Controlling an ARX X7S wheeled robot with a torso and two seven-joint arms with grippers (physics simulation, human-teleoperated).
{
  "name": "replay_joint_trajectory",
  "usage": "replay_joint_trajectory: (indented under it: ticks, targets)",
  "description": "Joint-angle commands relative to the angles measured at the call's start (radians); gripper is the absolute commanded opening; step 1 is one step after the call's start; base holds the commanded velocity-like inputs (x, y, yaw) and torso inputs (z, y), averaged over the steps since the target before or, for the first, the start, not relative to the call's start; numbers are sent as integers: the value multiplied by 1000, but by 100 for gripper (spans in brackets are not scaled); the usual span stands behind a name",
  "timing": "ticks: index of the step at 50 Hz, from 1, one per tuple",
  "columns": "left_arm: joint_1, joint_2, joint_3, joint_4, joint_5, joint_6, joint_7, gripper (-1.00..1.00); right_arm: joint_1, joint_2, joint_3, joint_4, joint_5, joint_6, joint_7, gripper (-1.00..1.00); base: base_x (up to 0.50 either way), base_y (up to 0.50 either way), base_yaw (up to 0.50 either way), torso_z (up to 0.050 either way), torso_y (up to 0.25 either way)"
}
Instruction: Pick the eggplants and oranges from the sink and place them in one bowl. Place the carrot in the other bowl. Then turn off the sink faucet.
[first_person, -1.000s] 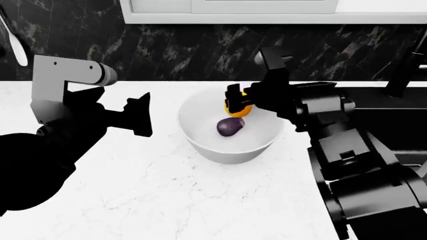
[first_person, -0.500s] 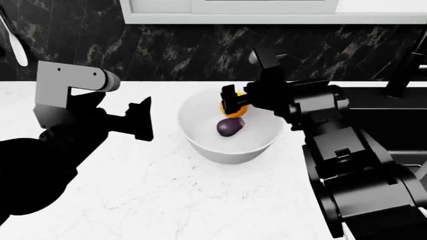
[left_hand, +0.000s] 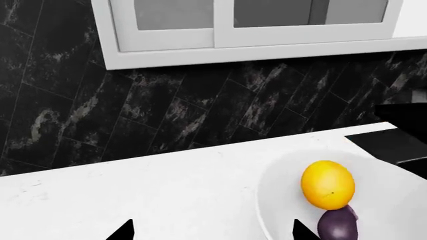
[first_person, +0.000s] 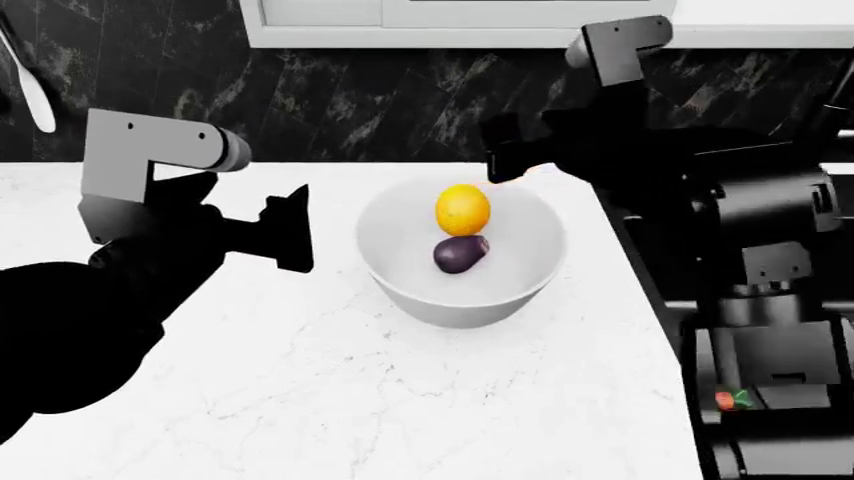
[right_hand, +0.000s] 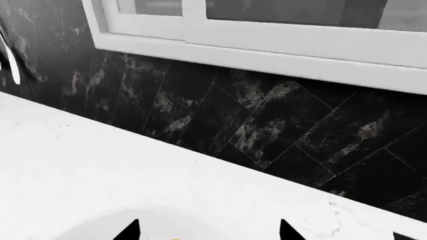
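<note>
The sink (first_person: 801, 330) is almost wholly hidden behind the right arm, and a small orange-green bit low in it is too small to name. The white marble counter (first_person: 334, 400) meets a black marbled wall under a white window frame (left_hand: 247, 47). On the counter, the bowl (first_person: 400, 270) holds 1 orange (first_person: 462, 209) touching 1 eggplant (first_person: 459, 254). The left claw (left_hand: 210, 231) hangs beside the bowl, fingers apart, empty. The right claw (right_hand: 208, 230) hangs above the bowl's far rim, fingers apart, empty

Marble counter (first_person: 400, 400) bearing pale bowl (first_person: 534, 262).
</note>
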Motion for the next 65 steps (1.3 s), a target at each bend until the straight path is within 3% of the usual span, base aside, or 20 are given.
replay_joint_trajectory:
  ticks: [1,6,13,23,25,44,65]
  targets:
    - [-18,27,12,-35,25,0,14,100,-219,159,220,-593,117,280,137,100,0,0,0,0,0]
    - [-3,34,16,-41,38,12,19,100,-402,173,395,-827,181,359,177,100,0,0,0,0,0]
    - [7,20,6,-32,31,20,17,100,-563,180,533,-989,213,363,191,100,0,0,0,0,0]
    - [21,17,2,-16,22,27,4,100,-609,180,552,-999,201,356,217,100,-12,0,0,0,0]
    - [22,21,2,-16,24,29,0,100,-632,234,458,-1005,153,341,240,100,-201,0,0,0,0]
    - [26,4,-8,0,7,31,0,100,-672,198,501,-980,161,302,246,100,-410,-8,0,0,0]
    - [31,10,-6,9,4,34,-15,100,-718,213,539,-1008,151,250,259,100,-26,-435,0,0,0]
